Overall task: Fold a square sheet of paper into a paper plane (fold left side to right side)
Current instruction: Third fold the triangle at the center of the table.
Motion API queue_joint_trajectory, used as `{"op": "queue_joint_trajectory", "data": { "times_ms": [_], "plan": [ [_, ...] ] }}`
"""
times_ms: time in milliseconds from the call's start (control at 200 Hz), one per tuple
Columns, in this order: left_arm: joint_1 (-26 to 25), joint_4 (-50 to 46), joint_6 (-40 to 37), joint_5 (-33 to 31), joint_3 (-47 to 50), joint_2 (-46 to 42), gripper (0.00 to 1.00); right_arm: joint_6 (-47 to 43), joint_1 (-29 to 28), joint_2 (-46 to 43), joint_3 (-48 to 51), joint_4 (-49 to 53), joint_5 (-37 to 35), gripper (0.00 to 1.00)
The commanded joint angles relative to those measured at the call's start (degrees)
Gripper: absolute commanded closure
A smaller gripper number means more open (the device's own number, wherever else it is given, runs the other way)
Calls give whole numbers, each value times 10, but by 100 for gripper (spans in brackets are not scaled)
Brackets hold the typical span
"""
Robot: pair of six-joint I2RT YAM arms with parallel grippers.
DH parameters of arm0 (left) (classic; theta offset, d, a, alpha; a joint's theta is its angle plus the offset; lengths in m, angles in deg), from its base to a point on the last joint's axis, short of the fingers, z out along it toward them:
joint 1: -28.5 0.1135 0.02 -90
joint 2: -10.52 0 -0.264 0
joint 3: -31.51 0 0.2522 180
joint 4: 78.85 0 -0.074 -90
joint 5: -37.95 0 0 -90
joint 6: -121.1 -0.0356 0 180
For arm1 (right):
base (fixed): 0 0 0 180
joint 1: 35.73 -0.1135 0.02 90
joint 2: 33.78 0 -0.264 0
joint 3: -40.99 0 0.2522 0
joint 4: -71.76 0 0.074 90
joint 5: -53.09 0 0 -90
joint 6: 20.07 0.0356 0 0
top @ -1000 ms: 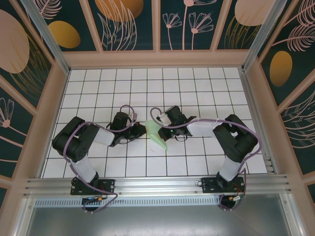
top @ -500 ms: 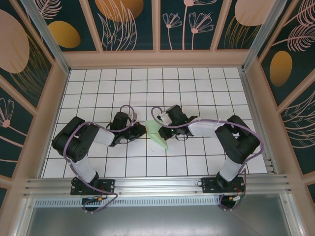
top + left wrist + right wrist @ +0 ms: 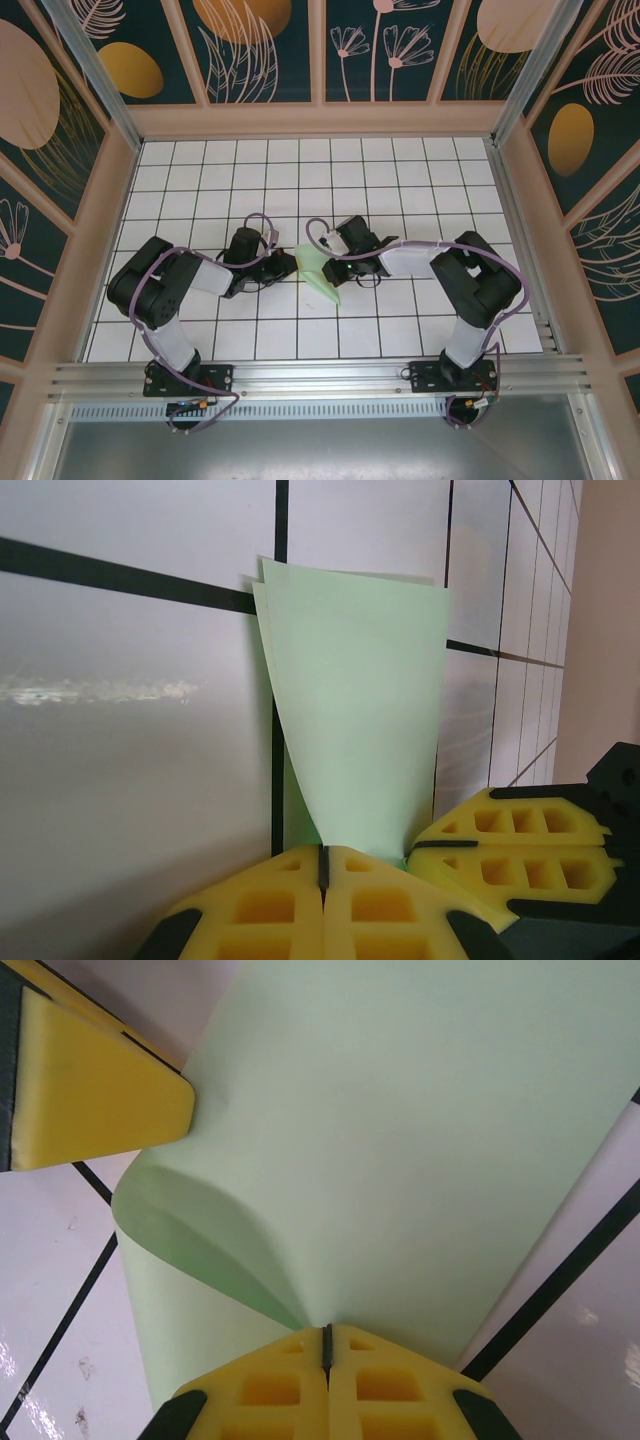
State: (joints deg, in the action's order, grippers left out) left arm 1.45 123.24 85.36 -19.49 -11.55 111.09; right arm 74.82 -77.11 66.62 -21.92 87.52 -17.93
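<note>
At the bottom of the left wrist view, the left gripper (image 3: 322,852) is clamped tight on the narrow end of the pale green paper (image 3: 360,700). The right gripper (image 3: 327,1332) likewise pinches a curled fold of it. From above, the paper lies mid-frame between both grippers on the white gridded table (image 3: 400,170), with floral wall panels (image 3: 260,40) along the top.

The thin pale green sheet of paper (image 3: 320,272) (image 3: 355,710) (image 3: 400,1140) lay mid-table on the white grid table (image 3: 200,160), folded into a narrow taper, its upper layer bowed, its point toward the near edge.
</note>
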Motion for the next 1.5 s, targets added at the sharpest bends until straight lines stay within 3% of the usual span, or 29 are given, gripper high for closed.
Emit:
{"op": "queue_joint_trajectory", "data": {
  "times_ms": [0,185,345,500,611,726,841,1041,1496],
  "plan": [
    [2,-7,-15,-2,-8,7,99,0,4,22,-9,21,-12,100],
    [2,-68,-42,-21,-23,-20,87,-1,4,26,-8,27,-11,100],
    [2,-163,-81,-66,-50,-77,72,-2,4,24,-7,26,-5,100],
    [2,-234,-101,-109,-64,-130,64,-2,4,21,-6,21,2,100],
    [2,-208,-81,-91,-44,-165,72,-3,4,19,-6,18,4,100],
    [-1,-76,-13,-12,4,-171,80,-3,4,21,-6,18,5,100],
    [-17,43,47,25,34,-147,83,-3,4,21,-6,16,4,100],
    [-59,158,106,44,32,-80,86,-3,4,24,-8,18,2,100],
    [-72,137,99,13,41,-27,87,-4,4,25,-10,20,-3,100]
  ]
}}
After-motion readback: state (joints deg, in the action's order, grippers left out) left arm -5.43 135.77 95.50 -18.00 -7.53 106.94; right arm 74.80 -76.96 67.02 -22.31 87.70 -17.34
